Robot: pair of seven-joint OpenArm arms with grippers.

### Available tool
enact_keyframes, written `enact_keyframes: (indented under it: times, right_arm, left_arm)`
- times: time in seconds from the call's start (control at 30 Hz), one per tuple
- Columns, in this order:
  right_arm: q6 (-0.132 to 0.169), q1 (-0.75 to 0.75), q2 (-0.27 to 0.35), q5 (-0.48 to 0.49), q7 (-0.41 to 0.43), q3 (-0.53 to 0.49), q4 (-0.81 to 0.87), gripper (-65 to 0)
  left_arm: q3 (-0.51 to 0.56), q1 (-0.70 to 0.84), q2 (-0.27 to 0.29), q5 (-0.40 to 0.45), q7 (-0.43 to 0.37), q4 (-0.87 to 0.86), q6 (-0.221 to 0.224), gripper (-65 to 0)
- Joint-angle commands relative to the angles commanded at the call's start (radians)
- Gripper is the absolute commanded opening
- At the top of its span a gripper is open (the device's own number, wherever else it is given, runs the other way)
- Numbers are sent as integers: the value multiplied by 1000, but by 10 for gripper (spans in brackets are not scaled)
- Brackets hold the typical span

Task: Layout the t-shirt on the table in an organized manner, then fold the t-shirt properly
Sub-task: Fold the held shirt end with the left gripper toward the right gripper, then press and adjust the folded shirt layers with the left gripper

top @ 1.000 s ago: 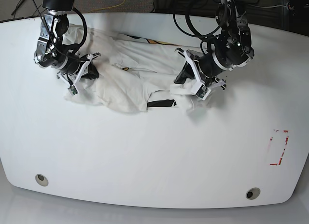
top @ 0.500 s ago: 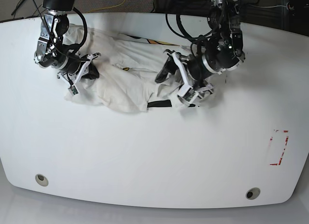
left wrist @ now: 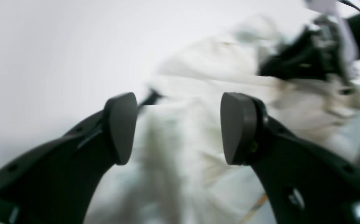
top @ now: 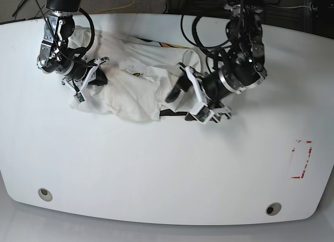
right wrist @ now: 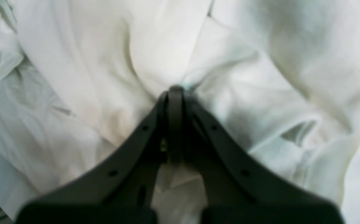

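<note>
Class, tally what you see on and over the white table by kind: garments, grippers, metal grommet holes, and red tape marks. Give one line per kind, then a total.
Garments: 1, the t-shirt
Grippers: 2, the left gripper and the right gripper
Metal grommet holes: 2, the near-left grommet hole and the near-right grommet hole
Red tape marks: 1, the red tape mark
Total: 6

one t-shirt point(top: 136, 91), one table point(top: 156, 169), two grommet holes point(top: 45, 194), two hands point(top: 189, 100)
</note>
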Motion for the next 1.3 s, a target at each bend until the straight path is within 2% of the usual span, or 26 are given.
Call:
enact_keyframes:
  times: [0.23,0.33,0.4,0.47,0.6,0.63,0.77,0.8,0.97,1.13,1.2,1.3]
  right_arm:
    - [0,0,0,0,0,0,0,-649]
    - [0,0,0,2,0,0,0,-649]
    - [0,0,0,2,0,0,0,-649]
    - [0,0,0,2,0,0,0,-649]
    - [0,0,0,2,0,0,0,-649]
    - [0,0,0,2,0,0,0,-649]
    - [0,0,0,2,0,0,0,-649]
    - [0,0,0,2,0,0,0,-649]
    - [0,0,0,2,0,0,0,-649]
    - [0,0,0,2,0,0,0,-649]
    - [0,0,0,2,0,0,0,-649]
    - [0,0,0,2,0,0,0,-649]
  left_arm:
    - [-40,-14,-114,3,-5,-2,0,-252]
    - [-40,-2,-155,6,-52,-2,0,-256]
    - [-40,25,-176,23,-87,-3,0,-278]
    - [-34,54,-186,71,-132,-3,0,-335]
    - [21,81,-183,203,-183,-5,0,-422]
    - [57,89,-181,269,-203,-5,0,-435]
    - [118,117,-176,384,-235,-6,0,-433]
    - [137,126,-161,417,-245,-8,0,-439]
    - [180,157,-118,517,-279,-8,0,-446]
    - [219,161,-86,588,-290,-25,0,-538]
    - [226,166,-66,632,-290,-25,0,-602]
    - [227,180,-49,667,-290,-26,0,-623]
